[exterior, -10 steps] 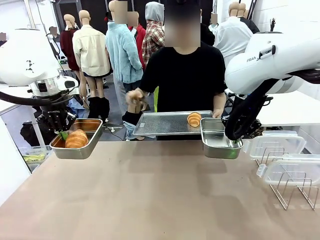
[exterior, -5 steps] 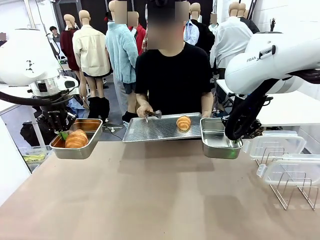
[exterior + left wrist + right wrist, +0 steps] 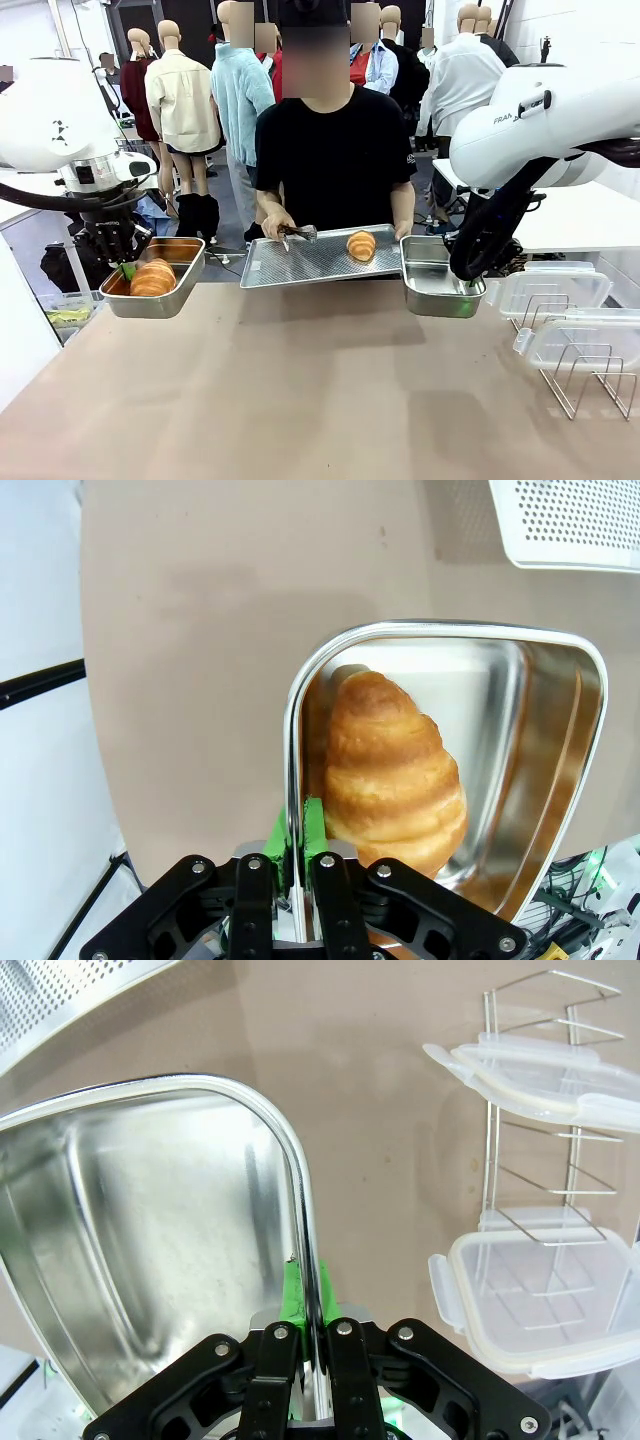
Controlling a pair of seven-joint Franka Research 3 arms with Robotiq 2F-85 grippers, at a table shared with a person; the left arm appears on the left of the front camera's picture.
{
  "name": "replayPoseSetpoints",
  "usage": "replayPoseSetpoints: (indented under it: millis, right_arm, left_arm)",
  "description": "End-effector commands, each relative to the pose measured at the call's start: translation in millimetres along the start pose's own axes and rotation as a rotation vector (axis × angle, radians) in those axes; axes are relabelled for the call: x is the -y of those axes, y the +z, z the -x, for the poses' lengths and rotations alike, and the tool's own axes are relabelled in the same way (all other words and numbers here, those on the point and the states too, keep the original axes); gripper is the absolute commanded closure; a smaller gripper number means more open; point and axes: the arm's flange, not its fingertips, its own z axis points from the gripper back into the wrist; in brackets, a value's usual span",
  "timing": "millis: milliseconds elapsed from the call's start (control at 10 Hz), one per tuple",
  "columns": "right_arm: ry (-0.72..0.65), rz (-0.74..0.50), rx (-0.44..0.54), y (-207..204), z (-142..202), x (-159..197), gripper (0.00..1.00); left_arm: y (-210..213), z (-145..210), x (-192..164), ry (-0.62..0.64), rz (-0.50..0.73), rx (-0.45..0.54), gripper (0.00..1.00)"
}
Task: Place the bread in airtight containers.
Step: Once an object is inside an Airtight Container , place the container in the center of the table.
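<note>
Your left gripper point(image 3: 298, 830) is clamped on the rim of the left tin point(image 3: 150, 305). The green pads are nearly together, one inside the wall and one outside, with just the steel between them. That tin sits at about nine o'clock in the front view, at the far left edge of the table point(image 3: 300, 390). The first roll point(image 3: 390, 770) lies inside it and covers much of the floor, one end close beside the inner pad.

Your right gripper point(image 3: 306, 1290) has the same narrow pinch on the rim of the right tin point(image 3: 432, 300), at roughly three o'clock in the front view. Its shiny floor is bare.

The second roll point(image 3: 361, 245) lies on a perforated tray point(image 3: 300, 262) that the person holds at twelve o'clock, just beyond the table's far edge and between the two tins. The roll is toward the tray's right end, and that end is just beside the right tin. The person's hand point(image 3: 272, 222) at the tray's left side grips tongs point(image 3: 300, 233), which are apart from the roll.

Two clear lids point(image 3: 555, 290) rest on a wire rack point(image 3: 590, 385) at four o'clock — near the right tin.
</note>
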Motion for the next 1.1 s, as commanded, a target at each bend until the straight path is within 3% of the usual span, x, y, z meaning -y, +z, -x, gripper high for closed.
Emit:
replayPoseSetpoints:
  millis: [0, 800, 1000]
  right_arm:
    - [-0.004, -0.003, 0.008, 1, 2, 2, 1.0]
    - [-0.004, -0.003, 0.008, 1, 2, 2, 1.0]
    - [-0.004, -0.003, 0.008, 1, 2, 2, 1.0]
  left_arm:
    - [2, -1, -1, -0.003, -0.008, 0.016, 1.0]
    - [0, 0, 0, 0.0, 0.0, 0.0, 1.0]
    - [-27, -7, 2, -0.026, 0.014, 0.004, 1.0]
